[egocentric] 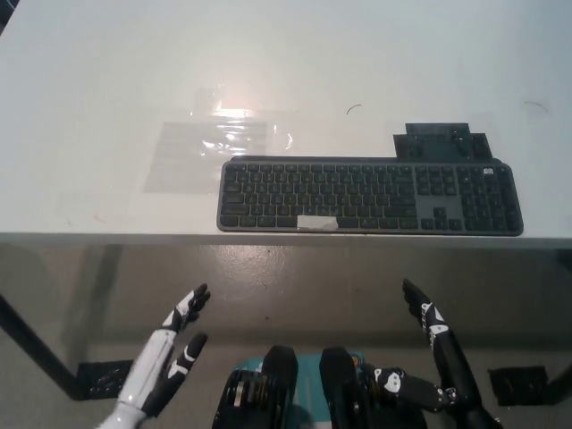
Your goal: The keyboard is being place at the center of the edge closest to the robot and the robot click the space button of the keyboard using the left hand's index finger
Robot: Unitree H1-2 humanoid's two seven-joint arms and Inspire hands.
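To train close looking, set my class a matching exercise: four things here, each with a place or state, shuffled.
1 keyboard; 2 left hand; 3 right hand; 4 pale strip.
A black, open, lower right; B on the keyboard's bottom key row; C white, open, lower left; D on the table, near its front edge.
Pairs: 1-D; 2-C; 3-A; 4-B

A keyboard (370,197) lies on the table (89,71), along its near edge and parallel to it, reaching from about the middle of that edge towards the right. A small strip (317,222) sits on the keyboard's front row of keys. A plastic sheet (214,147) lies flat behind the keyboard's left end, extending further left. A flat object (442,141) rests just behind the keyboard's right half. Before the near edge, off the table, the left hand (170,357) hangs at the left and the right hand (438,349) at the right.
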